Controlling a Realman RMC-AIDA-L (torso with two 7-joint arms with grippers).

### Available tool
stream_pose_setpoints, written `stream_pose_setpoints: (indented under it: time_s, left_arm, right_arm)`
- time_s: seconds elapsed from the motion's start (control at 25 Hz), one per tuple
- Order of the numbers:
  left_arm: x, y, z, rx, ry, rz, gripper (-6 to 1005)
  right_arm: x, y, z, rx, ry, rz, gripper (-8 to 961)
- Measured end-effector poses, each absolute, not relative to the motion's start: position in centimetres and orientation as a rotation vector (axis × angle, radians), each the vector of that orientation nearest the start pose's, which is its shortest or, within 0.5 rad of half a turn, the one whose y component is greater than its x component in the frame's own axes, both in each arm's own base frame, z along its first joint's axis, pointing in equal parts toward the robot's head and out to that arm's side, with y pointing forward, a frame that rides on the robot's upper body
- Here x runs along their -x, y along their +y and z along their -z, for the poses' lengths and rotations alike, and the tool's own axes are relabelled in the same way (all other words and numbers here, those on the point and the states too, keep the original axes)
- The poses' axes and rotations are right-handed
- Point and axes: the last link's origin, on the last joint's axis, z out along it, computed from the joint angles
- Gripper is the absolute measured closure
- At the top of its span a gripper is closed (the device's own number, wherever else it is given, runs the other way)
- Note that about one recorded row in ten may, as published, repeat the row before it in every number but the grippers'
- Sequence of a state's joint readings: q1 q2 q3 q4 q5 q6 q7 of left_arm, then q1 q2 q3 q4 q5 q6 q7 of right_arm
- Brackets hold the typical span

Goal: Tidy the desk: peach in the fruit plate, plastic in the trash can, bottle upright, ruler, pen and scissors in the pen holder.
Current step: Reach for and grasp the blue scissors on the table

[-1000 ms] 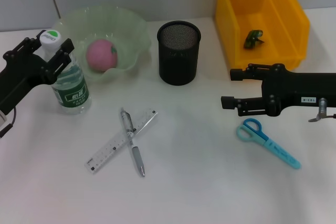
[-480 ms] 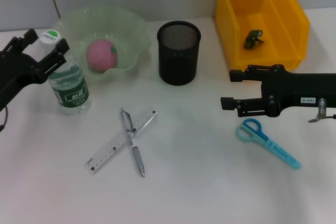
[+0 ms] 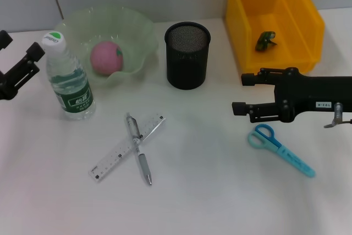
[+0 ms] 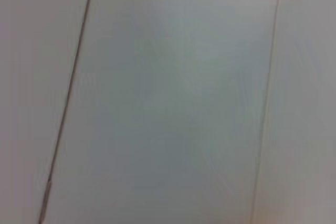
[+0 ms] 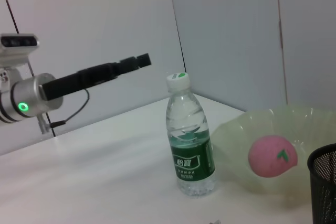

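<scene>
Where the desk lies nearest you: the pen [image 3: 138,148] and ruler [image 3: 126,147] are crossed on the white table [image 3: 209,191], the pen lying over the ruler.
Scissors: your blue scissors [image 3: 279,148] lie flat on the table, just in front of the right gripper and apart from it.
Right gripper: you see the right gripper [image 3: 237,92] above the table, fingers spread apart and gripping nothing, between the scissors and the trash can.
Bottle: your bottle [image 3: 67,80] stands upright, cap on top, just beside the fruit plate.
Left gripper: the left gripper [image 3: 25,64] hangs near the bottle, clear of it, fingers parted and empty.
Pen holder: you see the black mesh pen holder [image 3: 187,54] upright between plate and bin.
Fruit plate: the peach [image 3: 106,57] sits inside your green fruit plate [image 3: 137,28].
Trash can: farthest off, the yellow trash can [image 3: 236,20] holds the green plastic [image 3: 265,40].
</scene>
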State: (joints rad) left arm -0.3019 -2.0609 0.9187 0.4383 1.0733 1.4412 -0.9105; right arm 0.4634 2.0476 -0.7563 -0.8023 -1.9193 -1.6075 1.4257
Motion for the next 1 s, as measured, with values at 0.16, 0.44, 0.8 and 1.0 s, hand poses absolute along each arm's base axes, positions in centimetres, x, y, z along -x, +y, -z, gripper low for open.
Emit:
stream_pose_setpoints:
  time_s: [0.16,0.44,0.8,1.0]
  left_arm:
    - [29.9,29.4,-3.7,2.069,-0.491,1.154,159]
    - [27.8,27.6,-3.1,2.452,-0.515,1.215,159]
    - [27.1,27.5,-0.3,2.763,-0.453,0.939,159]
    - [26.9,28.5,1.0,2.803,-0.437,0.812,159]
  right_arm:
    - [-26.2,32.8,-3.3,2.711,0.532,-0.682,135]
    - [-26.2,32.8,-3.3,2.712,0.531,-0.679,135]
    - [-26.4,32.4,-3.1,2.768,0.583,-0.614,136]
    - [-25.0,32.4,-4.5,2.803,0.671,-0.532,136]
